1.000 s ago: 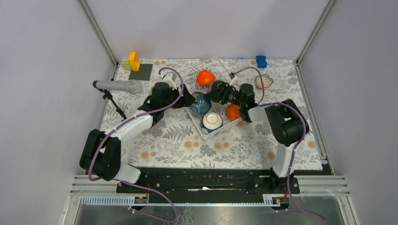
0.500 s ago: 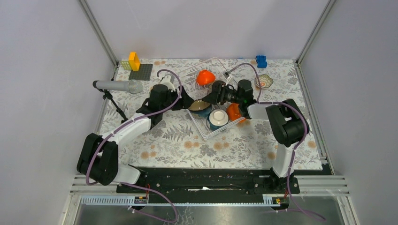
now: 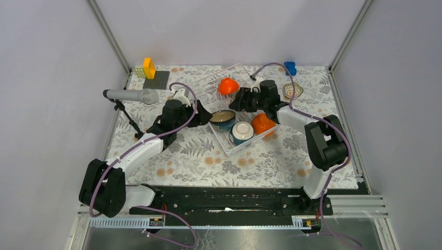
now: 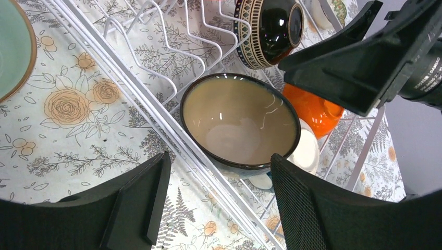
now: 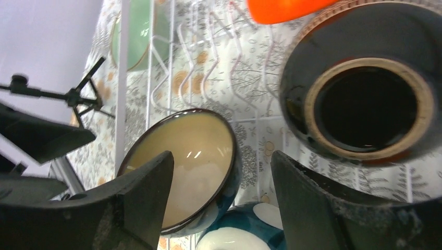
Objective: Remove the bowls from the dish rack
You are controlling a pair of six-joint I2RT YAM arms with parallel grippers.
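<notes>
The white wire dish rack [image 3: 230,148] lies mid-table. In it are a teal bowl with a cream inside, mouth up [image 3: 223,119], an upturned teal bowl with a white base [image 3: 242,131], two orange bowls [image 3: 228,86] [image 3: 262,124] and a dark brown bowl [image 4: 271,28]. A mint green bowl [image 4: 13,47] sits on the table left of the rack. A small patterned bowl [image 3: 292,90] sits at the right. My left gripper [image 4: 219,203] is open and empty at the rack's left rim [image 4: 156,112], just short of the teal bowl [image 4: 240,122]. My right gripper [image 5: 221,192] is open and empty above the teal bowl [image 5: 182,161], beside the dark brown bowl [image 5: 365,88].
A microphone on a tripod stand [image 3: 130,96] stands at the left. A dark grey baseplate [image 3: 156,79] with a yellow block [image 3: 149,67] is at the back left. A blue block [image 3: 290,67] is at the back right. The two grippers face each other across the rack.
The teal bowl has turned from its side to mouth up. My left arm has shifted only slightly. My right gripper has hardly moved.
</notes>
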